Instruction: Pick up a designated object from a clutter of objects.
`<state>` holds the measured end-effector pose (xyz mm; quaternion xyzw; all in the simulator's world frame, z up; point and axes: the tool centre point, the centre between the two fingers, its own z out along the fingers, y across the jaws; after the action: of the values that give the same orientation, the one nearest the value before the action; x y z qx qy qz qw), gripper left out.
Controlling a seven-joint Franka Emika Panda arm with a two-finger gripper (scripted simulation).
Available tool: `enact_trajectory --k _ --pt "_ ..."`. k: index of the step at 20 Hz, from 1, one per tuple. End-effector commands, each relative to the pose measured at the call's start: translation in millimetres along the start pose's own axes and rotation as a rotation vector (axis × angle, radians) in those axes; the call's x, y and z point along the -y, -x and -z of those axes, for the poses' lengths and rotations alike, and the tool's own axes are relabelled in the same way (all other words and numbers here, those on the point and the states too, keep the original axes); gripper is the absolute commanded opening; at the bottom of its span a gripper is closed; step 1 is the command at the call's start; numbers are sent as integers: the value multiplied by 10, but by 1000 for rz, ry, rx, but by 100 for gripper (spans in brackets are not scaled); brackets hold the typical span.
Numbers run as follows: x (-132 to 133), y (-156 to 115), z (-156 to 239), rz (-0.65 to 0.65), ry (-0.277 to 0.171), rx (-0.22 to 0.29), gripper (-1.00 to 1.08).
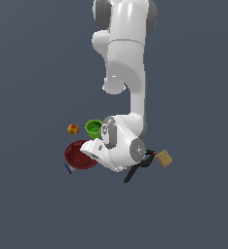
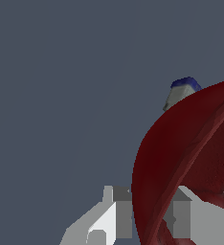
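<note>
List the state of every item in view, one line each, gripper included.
Red bowl: upright on the surface, its rim between the gripper fingers.
Gripper: straddling the bowl's rim, one finger each side; grip not clear.
Green cup: upright, untouched.
Fruit: resting free.
Black clamp: lying flat, partly behind the arm.
Tan cube: tilted, beside the clamp.
Blue piece: lying beside the bowl.

On my screen, the only thing outside the job is the ground (image 1: 33,209), a flat, even slate-grey surface. It lies beneath the gripper (image 2: 152,225) and spreads out from it on every side, reaching the edges of both views in one uniform tone.
</note>
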<state>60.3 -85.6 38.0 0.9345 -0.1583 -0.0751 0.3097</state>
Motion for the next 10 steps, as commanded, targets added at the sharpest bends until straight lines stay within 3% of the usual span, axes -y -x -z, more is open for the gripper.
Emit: enact_trajectory --k 1,10 --pt "3 32 63 0 -1 -2 -100" --pt "35 383 541 1 0 -2 -100"
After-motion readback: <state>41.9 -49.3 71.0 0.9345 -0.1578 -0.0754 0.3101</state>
